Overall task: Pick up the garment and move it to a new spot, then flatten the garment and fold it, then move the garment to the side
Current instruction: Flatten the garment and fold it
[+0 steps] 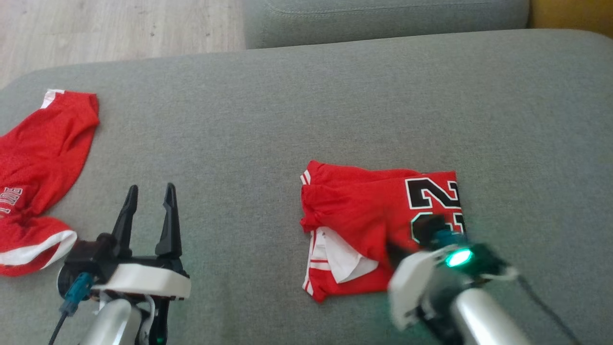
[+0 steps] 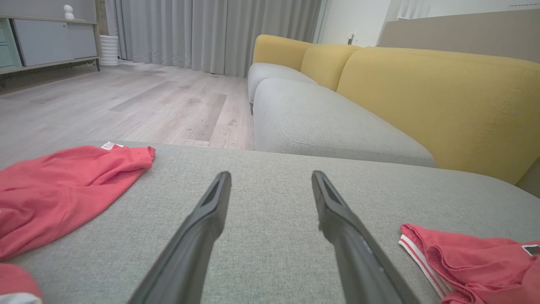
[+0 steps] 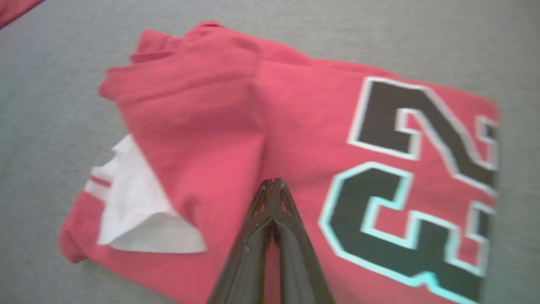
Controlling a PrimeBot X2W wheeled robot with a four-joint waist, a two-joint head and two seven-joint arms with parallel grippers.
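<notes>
The garment [image 1: 364, 211], a red jersey with a black number and white trim, lies folded into a rough rectangle on the grey cushion [image 1: 287, 105]. It also shows in the left wrist view [image 2: 472, 261] and the right wrist view [image 3: 202, 126]. My right gripper [image 3: 273, 182] is shut, its fingertips pressed together just over the middle of the jersey, beside the number. I cannot tell whether they touch the cloth. In the head view the right arm [image 1: 445, 268] is motion-blurred over the jersey's near right corner. My left gripper [image 1: 148, 196] [image 2: 270, 175] hovers open and holds nothing, left of the jersey.
A second red garment [image 1: 43, 158] [image 2: 63, 185] lies crumpled at the cushion's left edge. Beyond the cushion are another grey sofa seat [image 2: 329, 122] with yellow backrests [image 2: 430, 93], and wooden floor [image 1: 96, 28] at the far left.
</notes>
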